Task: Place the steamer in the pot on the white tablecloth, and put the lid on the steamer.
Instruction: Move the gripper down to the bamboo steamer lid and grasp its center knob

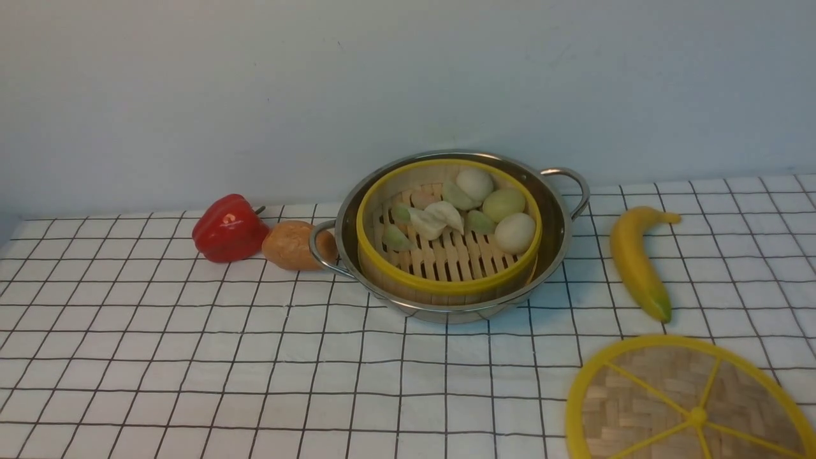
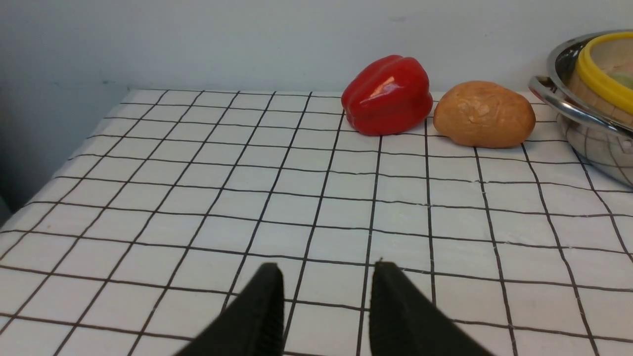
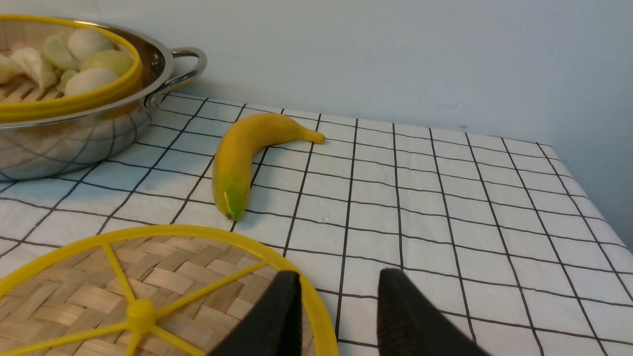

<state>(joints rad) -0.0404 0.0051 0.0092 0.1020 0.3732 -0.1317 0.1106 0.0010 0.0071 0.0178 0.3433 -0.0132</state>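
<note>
Now steamer (image 1: pixel 446 258) sits inside pot (image 1: pixel 556 224), lid (image 1: pixel 644 408) well apart

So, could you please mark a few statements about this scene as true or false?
1. The round yellow-rimmed bamboo steamer sits inside the shiny steel pot. True.
2. The flat woven bamboo lid covers the steamer. False: it lies on the white gridded tablecloth, apart from the pot.
3. The yellow banana lies left of the pot. False: it lies to its right.
4. The left claw and right claw are open, holding nothing. True.
</note>
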